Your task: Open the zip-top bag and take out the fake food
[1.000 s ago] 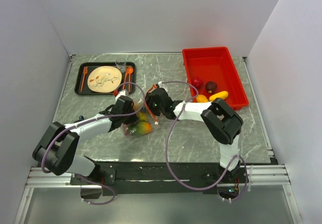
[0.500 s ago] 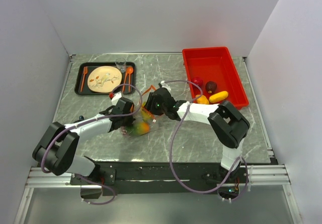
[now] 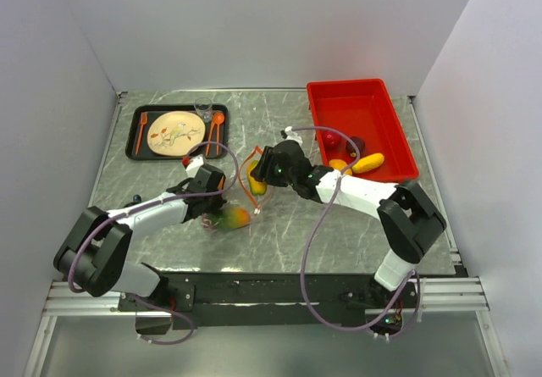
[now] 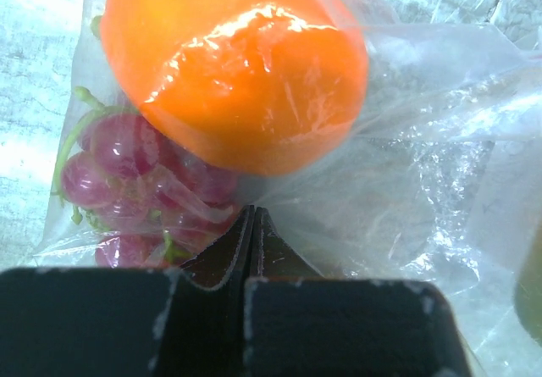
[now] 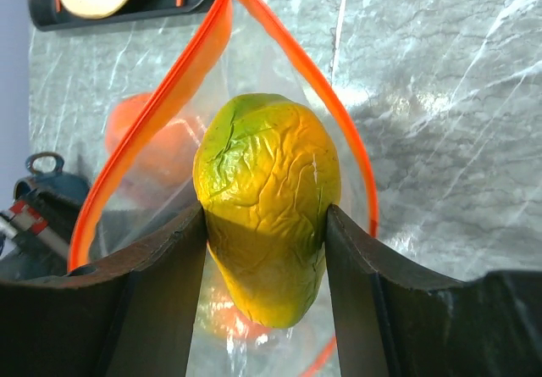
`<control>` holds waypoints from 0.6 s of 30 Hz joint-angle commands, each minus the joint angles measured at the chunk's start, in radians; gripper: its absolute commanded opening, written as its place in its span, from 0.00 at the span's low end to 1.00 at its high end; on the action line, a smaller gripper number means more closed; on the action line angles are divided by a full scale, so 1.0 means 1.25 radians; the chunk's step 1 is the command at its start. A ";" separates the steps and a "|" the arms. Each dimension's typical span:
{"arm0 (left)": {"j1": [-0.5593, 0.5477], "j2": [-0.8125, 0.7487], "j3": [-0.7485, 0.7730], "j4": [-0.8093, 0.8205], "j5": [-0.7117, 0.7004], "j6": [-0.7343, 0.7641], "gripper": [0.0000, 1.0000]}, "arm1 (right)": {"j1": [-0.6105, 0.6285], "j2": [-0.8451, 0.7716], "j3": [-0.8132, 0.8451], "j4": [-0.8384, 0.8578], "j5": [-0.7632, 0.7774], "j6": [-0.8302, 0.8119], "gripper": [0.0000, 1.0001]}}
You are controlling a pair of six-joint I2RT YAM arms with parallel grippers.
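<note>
The clear zip-top bag (image 3: 240, 197) lies mid-table, its orange-red zipper strip (image 5: 174, 110) spread open. My right gripper (image 3: 259, 179) is shut on a yellow-green mango (image 5: 267, 216), held between both fingers (image 5: 161, 284) at the bag's mouth. My left gripper (image 3: 212, 193) is shut on the bag's plastic (image 4: 364, 191) at the closed end. An orange fruit (image 3: 235, 217) still lies in the bag, large in the left wrist view (image 4: 246, 63), beside a bunch of pinkish grapes (image 4: 127, 174).
A red bin (image 3: 360, 106) at the back right holds red, dark purple, yellow and orange fruits. A black tray (image 3: 135, 140) with a beige plate, orange cutlery and a small glass stands at the back left.
My right gripper has drawn back to the right and up with the yellow-green mango, now at the bag's mouth. The left gripper keeps its hold on the bag.
</note>
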 commanded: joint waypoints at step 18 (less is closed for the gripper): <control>0.003 -0.052 0.045 -0.017 0.003 0.006 0.06 | -0.238 -0.284 -0.100 -0.100 -0.050 -0.092 0.22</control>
